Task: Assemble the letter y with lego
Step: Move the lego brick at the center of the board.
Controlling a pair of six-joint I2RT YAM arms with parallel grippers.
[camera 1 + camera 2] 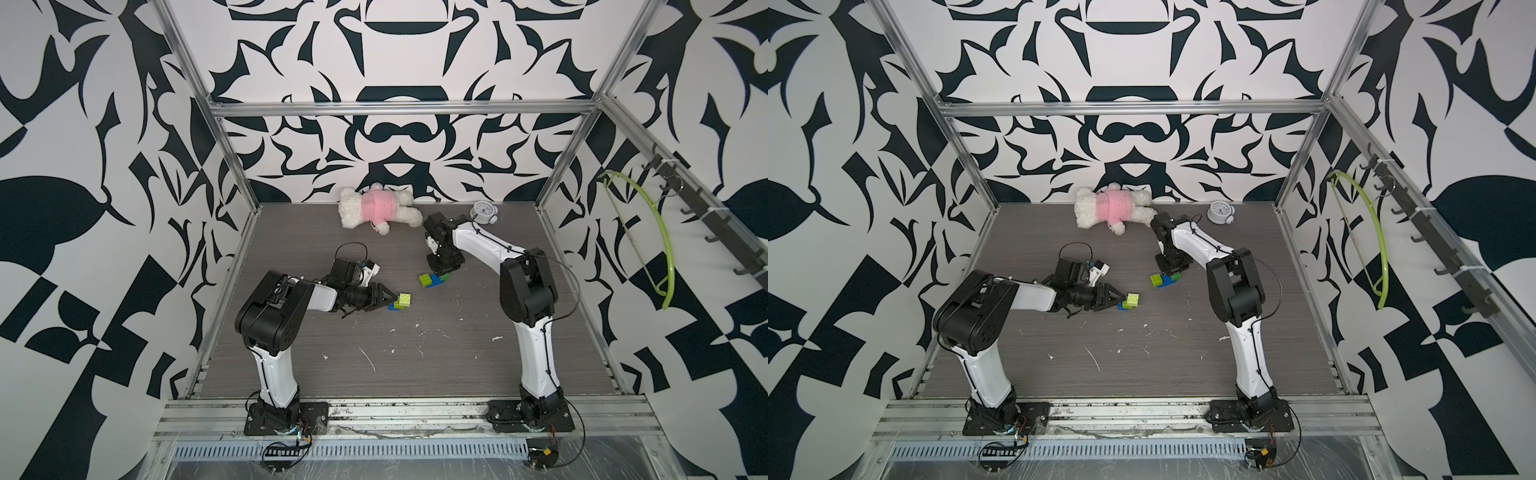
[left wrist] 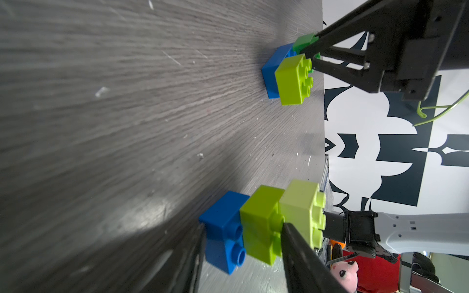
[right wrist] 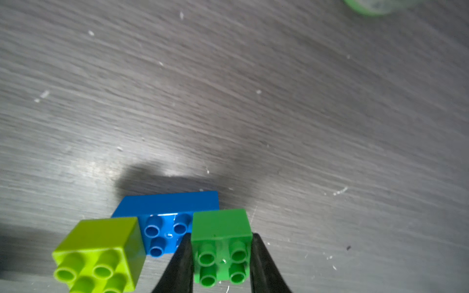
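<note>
Left gripper (image 1: 1119, 300): centre-left of frame, lying low, pointed tip against a three-brick stack (image 1: 1128, 302)
Stack order: pale yellow brick (image 1: 1133, 298) on top, lime green brick (image 1: 1127, 305) under it, small blue brick (image 1: 1121, 307) lowest
Right gripper (image 1: 1169, 271): frame centre, pointing down at the dark green brick (image 1: 1176, 275); grip too small to read
Second group: other lime green brick (image 1: 1157, 280), wide blue brick (image 1: 1168, 282), dark green brick, all touching
Back of table (image 1: 1183, 365): plush toy (image 1: 1113, 208), alarm clock (image 1: 1220, 212)
Right of frame: green hanger (image 1: 1386, 259)

On my right wrist feed the lime green brick (image 3: 97, 256) runs off the frame, and a green blur (image 3: 375, 6) at the edge I can't identify. In both top views the right gripper (image 1: 445, 268) hides most of the dark green brick (image 1: 444, 276).
</note>
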